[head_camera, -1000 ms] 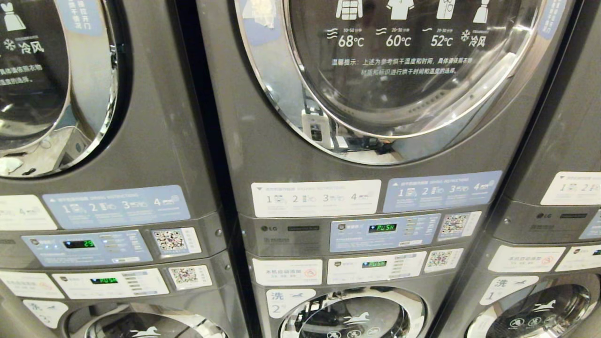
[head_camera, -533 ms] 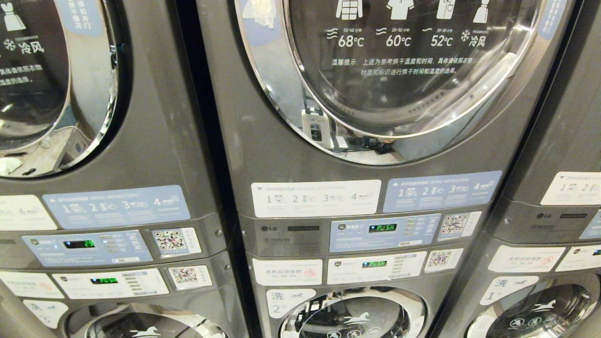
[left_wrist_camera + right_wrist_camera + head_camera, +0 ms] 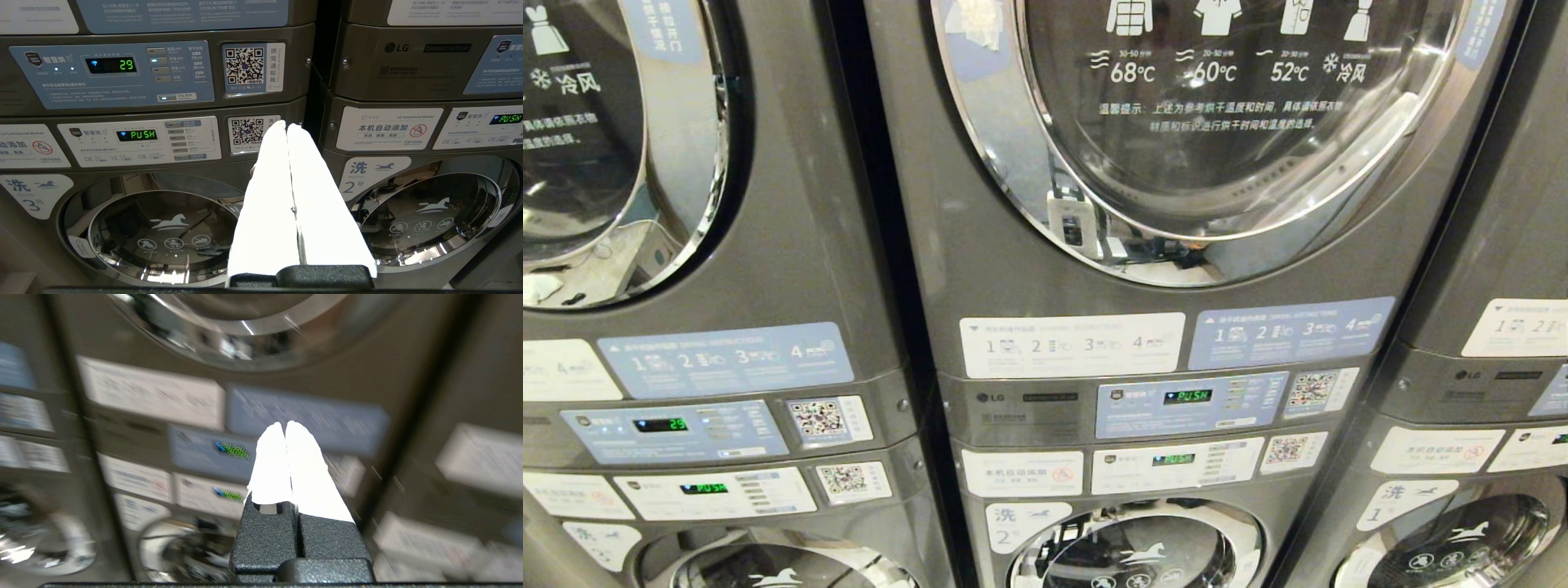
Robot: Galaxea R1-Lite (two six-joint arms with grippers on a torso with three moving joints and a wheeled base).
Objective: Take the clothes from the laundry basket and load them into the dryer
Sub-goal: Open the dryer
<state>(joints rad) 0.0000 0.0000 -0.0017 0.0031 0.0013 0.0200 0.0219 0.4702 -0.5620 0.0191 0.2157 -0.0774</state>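
Nothing shifted in the head view; both pincers, left (image 3: 287, 127) and right (image 3: 285, 425), clenched empty before LG dryer (image 3: 1094, 269) reading "PUSH".

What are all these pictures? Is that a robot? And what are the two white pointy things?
Yes, a robot took them in a laundry room. One camera sits on its head and sees stacked machines: the dryer with the round door on top, a washer below. No arm shows there. The other two cameras ride on its wrists. The white pointy things are its fingers. The left gripper is shut and points at the washers. The right gripper is shut too, pointing at the dryer's labels; its picture is smeared. Neither holds anything. No clothes or basket show in any picture.
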